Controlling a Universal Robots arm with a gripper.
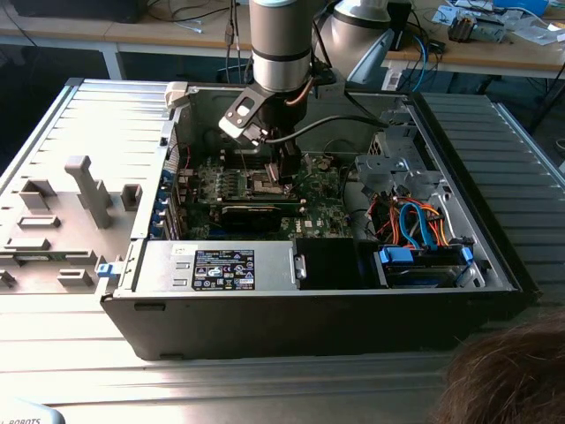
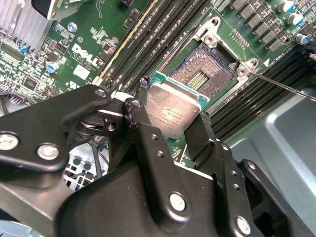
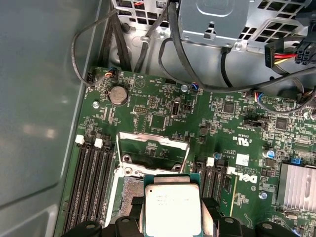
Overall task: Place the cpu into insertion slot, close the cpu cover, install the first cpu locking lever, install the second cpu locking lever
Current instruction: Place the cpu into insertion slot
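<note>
A lab room with wooden desks lies behind a ribbed metal worktop point(image 1: 265, 389), on which an open computer case point(image 1: 335, 327) rests on its side. At the near edge of the exterior view is a person's hair point(image 1: 508, 375).

The arm point(image 1: 281, 44) reaches straight down into the case, with the gripper point(image 1: 284, 172) low over the green motherboard point(image 1: 322, 199). In the second wrist view the gripper point(image 2: 174, 104) is closed narrowly on the cpu point(image 2: 173, 112). Its black fingers point(image 2: 200, 134) press the chip's two opposite edges, and the dull silver top faces the camera.

The insertion slot point(image 2: 207, 74) sits just beyond the gripper's tips, uncovered, with its grid of gold contacts showing. The held chip overlaps the slot's nearest corner. Whether the chip touches the slot I cannot tell.

In the first wrist view the cpu point(image 3: 172, 207) sits between the gripper's fingertips, and part of the slot point(image 3: 129, 190) shows beside it. The cpu cover point(image 3: 153, 137) stands swung up on the slot's far side, away from the gripper. Board shows through its cut-out centre.

Rows of memory slots point(image 3: 91, 182) run on both flanks of the gripper. A round coin battery point(image 3: 117, 95) lies further off, past the cover. A finned heatsink point(image 3: 298, 187) sits well to one side.
</note>
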